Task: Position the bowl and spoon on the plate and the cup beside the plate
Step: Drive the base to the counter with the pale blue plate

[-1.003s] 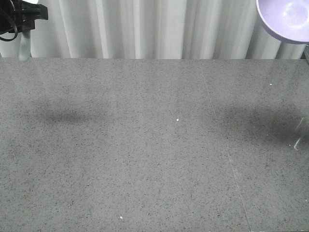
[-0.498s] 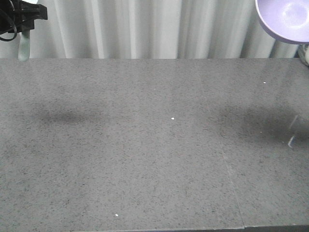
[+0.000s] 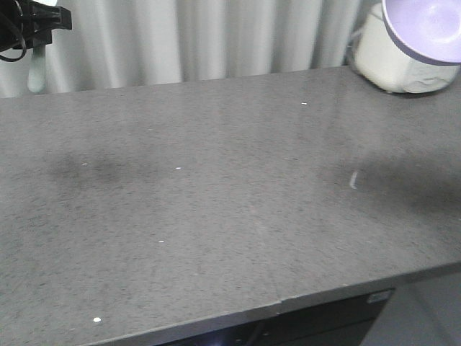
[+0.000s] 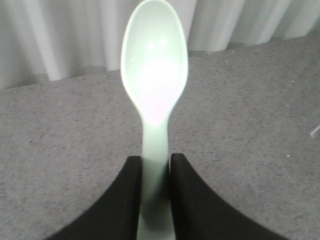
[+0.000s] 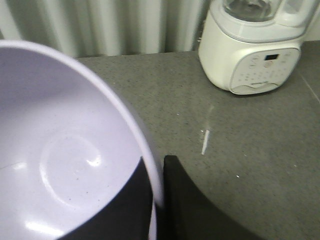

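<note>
My left gripper (image 4: 155,167) is shut on the handle of the pale mint-green spoon (image 4: 155,75), whose scoop points away over the grey counter. In the front view that spoon (image 3: 34,72) hangs from the left gripper (image 3: 36,32) at the top left, above the counter. My right gripper (image 5: 159,172) is shut on the rim of the lavender bowl (image 5: 60,150), one finger inside and one outside. The bowl (image 3: 425,29) shows at the top right of the front view, held in the air. The plate and the cup are out of view.
A white kitchen appliance (image 5: 252,47) stands at the back right of the speckled grey counter (image 3: 216,202), under the held bowl (image 3: 392,68). Pleated white curtains (image 3: 202,36) hang behind. The counter's front edge (image 3: 288,306) runs along the bottom.
The front view has shifted: the counter's front edge and the white appliance have come into sight. Both grippers keep their places in the frame, still holding spoon and bowl.
</note>
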Controlling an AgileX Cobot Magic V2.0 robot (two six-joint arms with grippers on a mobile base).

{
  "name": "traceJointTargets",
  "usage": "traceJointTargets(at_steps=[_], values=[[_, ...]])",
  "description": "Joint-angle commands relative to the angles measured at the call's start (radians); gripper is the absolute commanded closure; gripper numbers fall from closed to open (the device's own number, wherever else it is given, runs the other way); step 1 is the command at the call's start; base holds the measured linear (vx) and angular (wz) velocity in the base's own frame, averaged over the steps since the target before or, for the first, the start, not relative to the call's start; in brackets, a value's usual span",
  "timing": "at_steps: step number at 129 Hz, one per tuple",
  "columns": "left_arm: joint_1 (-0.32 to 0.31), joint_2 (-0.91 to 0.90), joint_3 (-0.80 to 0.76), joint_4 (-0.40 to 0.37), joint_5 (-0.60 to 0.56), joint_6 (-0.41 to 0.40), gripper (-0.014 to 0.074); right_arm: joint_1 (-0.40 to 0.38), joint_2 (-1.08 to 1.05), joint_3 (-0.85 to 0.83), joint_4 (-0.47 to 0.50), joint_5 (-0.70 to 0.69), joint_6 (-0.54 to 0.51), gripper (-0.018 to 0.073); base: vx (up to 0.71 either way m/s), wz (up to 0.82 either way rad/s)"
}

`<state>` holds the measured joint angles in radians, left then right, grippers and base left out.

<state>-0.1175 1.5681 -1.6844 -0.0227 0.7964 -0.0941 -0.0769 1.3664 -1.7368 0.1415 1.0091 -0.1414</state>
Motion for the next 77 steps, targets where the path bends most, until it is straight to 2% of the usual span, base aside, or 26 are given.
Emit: traceJointTargets(at_steps=[1, 77], values=[[-0.007, -0.038, -0.035, -0.007, -0.066, -0.01, 0.0603, -0.004, -0.03, -0.032, 0.001, -0.071, -0.009, 0.0568, -0.03, -0.46], [-0.007, -0.038, -0.035, -0.007, -0.066, -0.01, 0.0603, -0.004, -0.03, -0.032, 0.001, -0.071, -0.009, 0.0568, -0.02, -0.5]])
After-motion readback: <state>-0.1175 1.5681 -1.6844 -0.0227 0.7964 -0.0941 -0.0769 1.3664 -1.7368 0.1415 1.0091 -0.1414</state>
